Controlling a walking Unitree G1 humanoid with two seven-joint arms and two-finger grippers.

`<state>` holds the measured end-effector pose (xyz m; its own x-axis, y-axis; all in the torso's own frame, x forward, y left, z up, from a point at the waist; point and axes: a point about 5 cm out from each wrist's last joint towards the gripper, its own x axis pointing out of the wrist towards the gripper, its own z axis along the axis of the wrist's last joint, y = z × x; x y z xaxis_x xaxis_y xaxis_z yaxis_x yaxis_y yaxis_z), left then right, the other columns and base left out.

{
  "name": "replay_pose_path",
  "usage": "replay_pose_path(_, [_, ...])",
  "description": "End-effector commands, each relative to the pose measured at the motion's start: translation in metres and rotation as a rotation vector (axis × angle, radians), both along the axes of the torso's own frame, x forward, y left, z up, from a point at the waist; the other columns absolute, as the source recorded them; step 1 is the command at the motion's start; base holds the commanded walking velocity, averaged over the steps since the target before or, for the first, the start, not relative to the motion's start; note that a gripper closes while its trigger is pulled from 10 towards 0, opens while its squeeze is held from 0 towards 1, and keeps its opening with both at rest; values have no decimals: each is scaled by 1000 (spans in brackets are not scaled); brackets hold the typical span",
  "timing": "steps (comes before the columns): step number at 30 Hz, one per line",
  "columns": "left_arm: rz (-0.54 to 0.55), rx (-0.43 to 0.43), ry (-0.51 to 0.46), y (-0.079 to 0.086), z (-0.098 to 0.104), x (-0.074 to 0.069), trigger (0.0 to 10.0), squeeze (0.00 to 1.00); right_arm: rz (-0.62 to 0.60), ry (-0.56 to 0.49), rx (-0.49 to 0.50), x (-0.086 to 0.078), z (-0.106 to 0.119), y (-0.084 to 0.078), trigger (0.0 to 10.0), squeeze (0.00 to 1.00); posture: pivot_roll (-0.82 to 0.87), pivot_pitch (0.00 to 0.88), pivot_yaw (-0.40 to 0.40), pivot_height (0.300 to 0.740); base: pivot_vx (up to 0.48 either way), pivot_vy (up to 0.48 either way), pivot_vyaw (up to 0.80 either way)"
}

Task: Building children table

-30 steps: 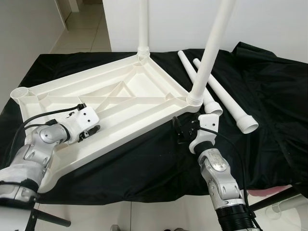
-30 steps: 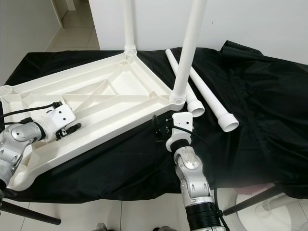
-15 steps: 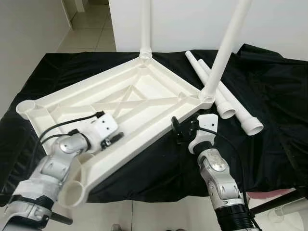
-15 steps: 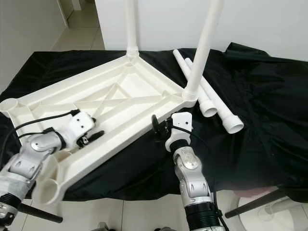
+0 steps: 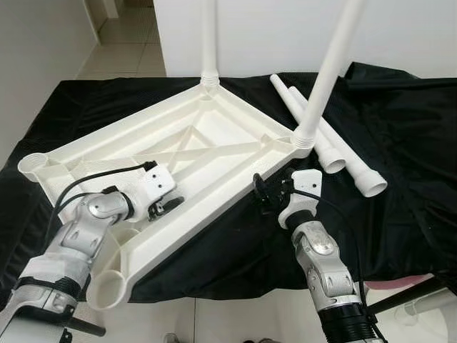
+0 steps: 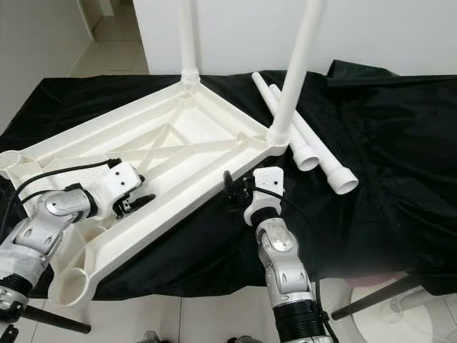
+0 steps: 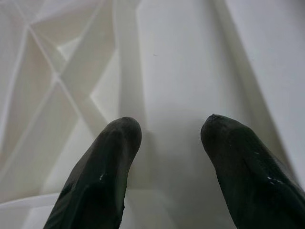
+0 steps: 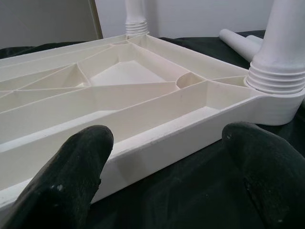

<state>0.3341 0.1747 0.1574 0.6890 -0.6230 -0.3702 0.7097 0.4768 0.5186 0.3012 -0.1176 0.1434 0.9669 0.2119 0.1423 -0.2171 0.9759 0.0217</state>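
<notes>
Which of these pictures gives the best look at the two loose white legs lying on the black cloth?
The left eye view: both loose legs lie whole, side by side beyond the tabletop. The right eye view shows them equally. The right wrist view catches just their ends; the left wrist view looks at the tabletop's ribs.

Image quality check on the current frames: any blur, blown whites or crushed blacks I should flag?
Eye views: sharp, evenly lit; the black cloth shows only faint folds. Left wrist view: the left gripper fingers loom soft, and the upturned white plastic tabletop is near-washed, ribs low in contrast. Right wrist view: the right gripper fingers blur, while the tabletop ribs and a screwed-in white leg stay crisp.
</notes>
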Motion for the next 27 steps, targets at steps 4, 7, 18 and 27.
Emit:
replay_pose_path(4, [59,-41,-39,21,19,9,10000,0,8,10,-6,-1,-3,-1,10000,0,-57,97,23,740,0,0,0])
replay_pose_path(7, [78,-77,-41,28,26,12,10000,0,10,9,-7,-1,-3,-1,10000,0,-58,97,22,740,0,0,0])
replay_pose_path(18, [137,-45,-46,48,28,17,10000,0,11,3,-14,-1,-2,-1,10000,0,-56,97,23,740,0,0,0])
replay_pose_path(27, [63,-300,-25,20,38,12,10000,0,-163,-35,13,4,4,-25,10000,0,-62,101,17,740,0,0,0])
